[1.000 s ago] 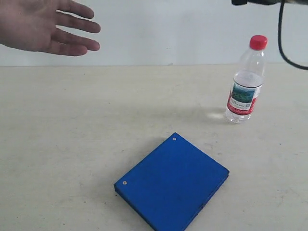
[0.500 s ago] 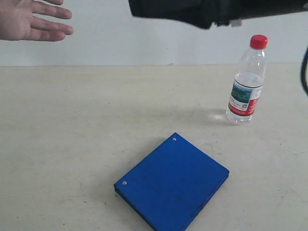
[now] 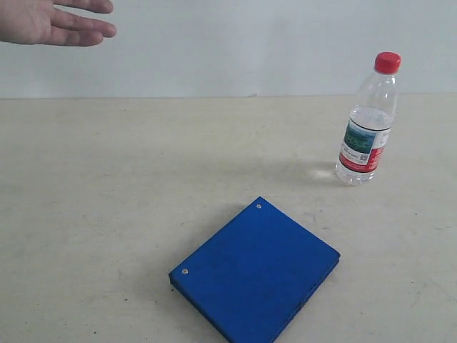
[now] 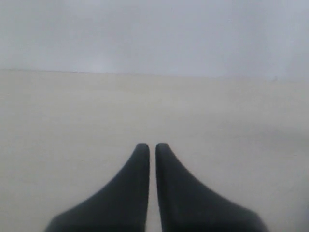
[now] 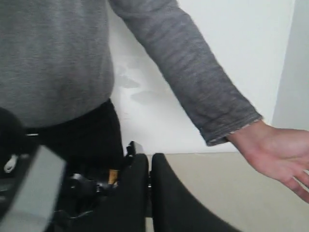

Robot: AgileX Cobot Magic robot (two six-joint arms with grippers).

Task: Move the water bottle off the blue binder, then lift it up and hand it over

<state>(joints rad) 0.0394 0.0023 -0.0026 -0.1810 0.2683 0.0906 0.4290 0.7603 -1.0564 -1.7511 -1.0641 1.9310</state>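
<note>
The water bottle [image 3: 365, 121], clear with a red cap and a red, white and green label, stands upright on the table at the right, off the blue binder [image 3: 255, 279]. The binder lies flat near the front, its two silver rivets showing. Neither gripper appears in the exterior view. In the left wrist view my left gripper [image 4: 152, 146] is shut with nothing in it, above bare table. In the right wrist view my right gripper [image 5: 149, 157] is shut and empty, pointing toward a person.
An open hand [image 3: 50, 21] reaches in at the upper left of the exterior view. The right wrist view shows a person in a grey sweater [image 5: 58, 53] with an outstretched hand [image 5: 277, 152]. A pale wall stands behind the beige table [image 3: 128, 186].
A dark arm that crossed the top of the exterior view half a second ago has left the frame. The hand drew back toward the upper left. Bottle and binder stayed put.
</note>
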